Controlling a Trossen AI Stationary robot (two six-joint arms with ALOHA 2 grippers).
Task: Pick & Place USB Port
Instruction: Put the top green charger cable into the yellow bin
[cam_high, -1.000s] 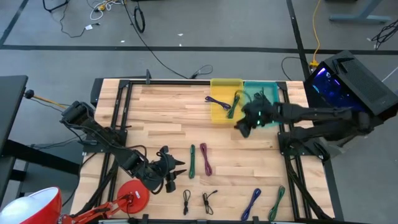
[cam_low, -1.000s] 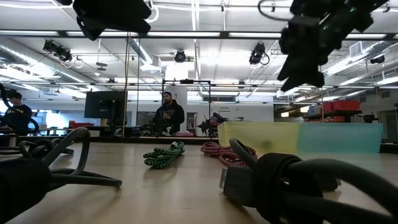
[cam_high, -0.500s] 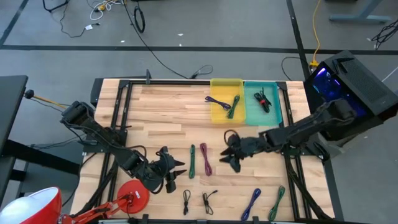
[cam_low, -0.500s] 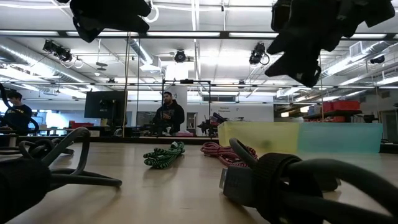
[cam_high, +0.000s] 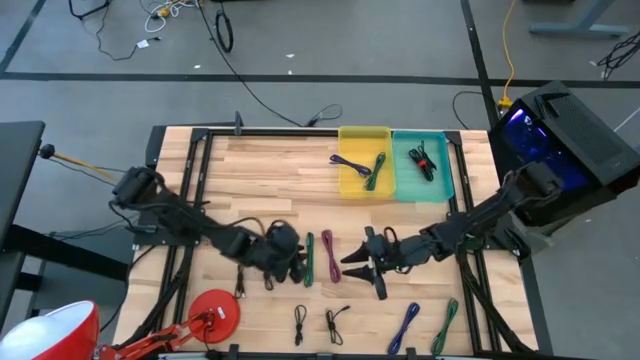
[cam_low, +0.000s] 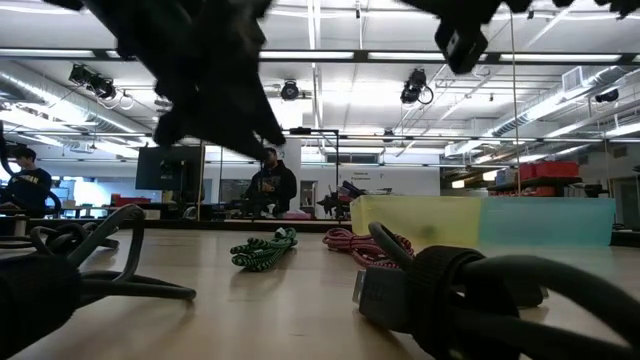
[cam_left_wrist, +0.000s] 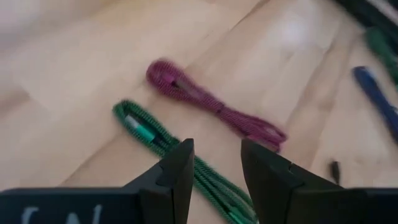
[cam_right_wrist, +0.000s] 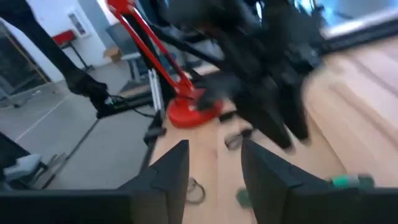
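Observation:
Two bundled USB cables lie side by side mid-table: a green one (cam_high: 309, 258) and a magenta one (cam_high: 330, 255). My left gripper (cam_high: 296, 263) hovers open just left of the green cable. In its wrist view the green cable (cam_left_wrist: 149, 134) runs under the open left gripper (cam_left_wrist: 216, 149), with the magenta cable (cam_left_wrist: 211, 106) beyond. My right gripper (cam_high: 360, 265) is open, right of the magenta cable, pointing toward the left arm; its right gripper (cam_right_wrist: 214, 149) wrist view is blurred. A yellow bin (cam_high: 347, 187) and a teal bin (cam_high: 437, 190) at the far edge hold cables.
Several more cables lie along the near edge: two black (cam_high: 300, 320) (cam_high: 335, 322), a blue (cam_high: 405, 325) and a green (cam_high: 445, 325). A red lamp base (cam_high: 213, 312) sits at the near left. In the low view a thick black cable (cam_low: 450, 285) fills the foreground.
My right gripper has swung from above the teal bin toward the near edge and leftward, ending beside the magenta cable. My left gripper has moved rightward in the last half second, up to the green cable. The cables have stayed put.

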